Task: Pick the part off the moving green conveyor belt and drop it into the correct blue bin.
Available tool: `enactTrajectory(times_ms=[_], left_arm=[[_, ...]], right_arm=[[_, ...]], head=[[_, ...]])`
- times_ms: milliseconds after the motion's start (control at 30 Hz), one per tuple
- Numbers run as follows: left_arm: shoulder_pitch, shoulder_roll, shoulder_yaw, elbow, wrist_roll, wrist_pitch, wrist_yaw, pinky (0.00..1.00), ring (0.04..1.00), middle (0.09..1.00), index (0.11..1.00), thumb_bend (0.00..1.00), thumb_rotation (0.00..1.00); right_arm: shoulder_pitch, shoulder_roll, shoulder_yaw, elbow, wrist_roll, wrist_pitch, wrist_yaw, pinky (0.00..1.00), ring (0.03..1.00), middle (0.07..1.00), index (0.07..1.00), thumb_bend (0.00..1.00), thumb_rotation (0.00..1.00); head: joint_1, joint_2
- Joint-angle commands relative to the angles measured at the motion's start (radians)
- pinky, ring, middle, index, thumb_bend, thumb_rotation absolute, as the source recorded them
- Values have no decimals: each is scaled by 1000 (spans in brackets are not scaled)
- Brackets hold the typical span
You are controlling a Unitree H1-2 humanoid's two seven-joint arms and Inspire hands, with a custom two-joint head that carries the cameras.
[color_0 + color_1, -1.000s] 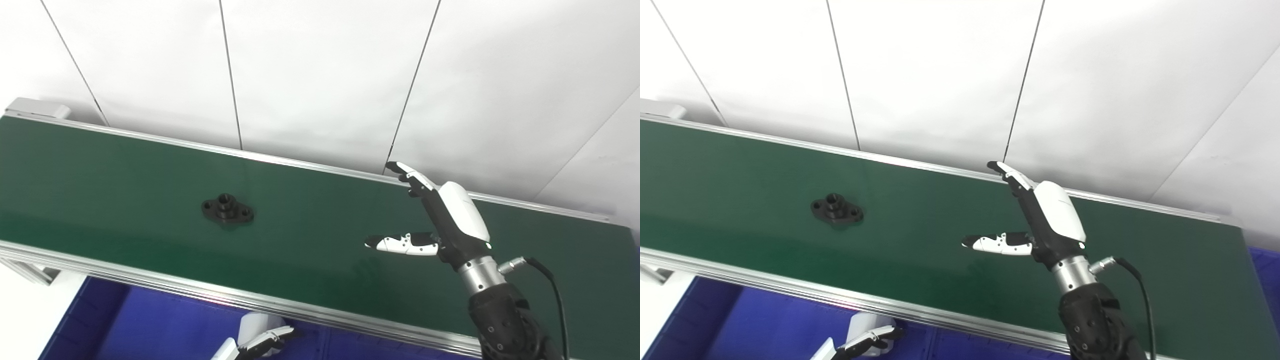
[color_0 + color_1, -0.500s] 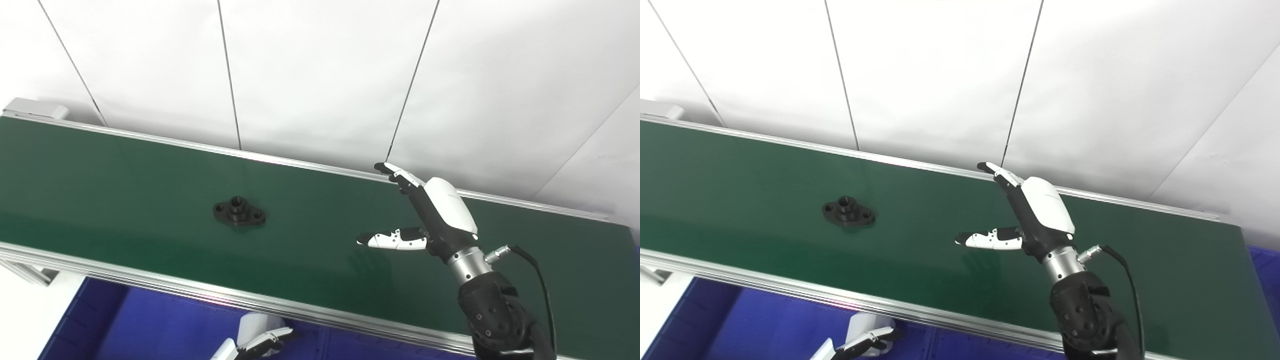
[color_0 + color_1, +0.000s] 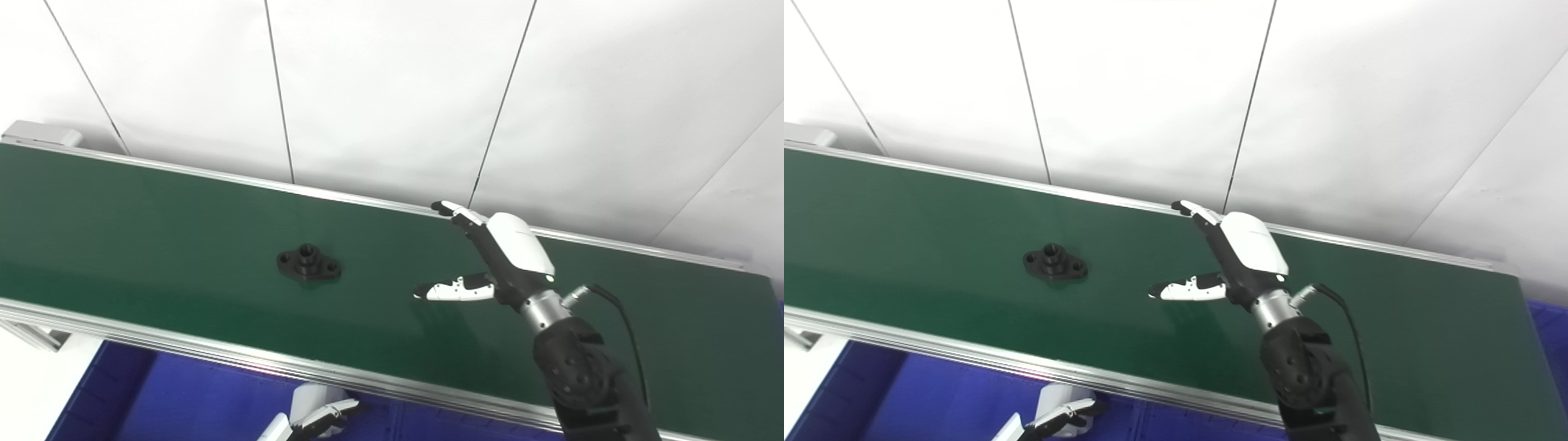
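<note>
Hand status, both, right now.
Left hand: low over the blue bin, mostly out of frame; cannot tell.
Right hand: open above the green belt, holding nothing.

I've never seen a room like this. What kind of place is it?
Probably a factory-style sorting station or robot test cell: a green conveyor belt carries a black metal part, with a blue bin below and plain white wall panels behind.

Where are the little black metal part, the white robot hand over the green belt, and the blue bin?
black metal part (image 3: 309,263), left eye view, its raised hub.
right hand (image 3: 511,254), left eye view, white back shell.
blue bin (image 3: 184,398), left eye view, bare floor.
</note>
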Motion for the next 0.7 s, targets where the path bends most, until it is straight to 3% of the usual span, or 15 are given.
enactTrajectory(times_ms=[0, 367, 500, 667], left_arm=[[-6, 18, 6, -10, 13, -29, 14, 733, 818, 857, 830, 819, 427], [-11, 15, 4, -1, 1, -29, 15, 731, 818, 855, 831, 827, 434], [-8, 14, 11, -1, -2, -29, 3, 731, 816, 857, 834, 824, 425], [-4, 14, 19, -3, -1, -29, -6, 730, 817, 860, 837, 826, 449]], right_arm=[[-49, 12, 3, 16, -7, -7, -22, 731, 830, 862, 882, 813, 476], [-99, 28, 7, 148, 22, -25, -40, 734, 828, 862, 904, 789, 490], [-114, 21, 15, 167, 40, -33, -28, 764, 839, 871, 906, 751, 612], [-135, 22, 26, 177, 57, -11, 1, 766, 844, 878, 908, 721, 687]], head=[[3, 1], [16, 6], [21, 9], [25, 13]])
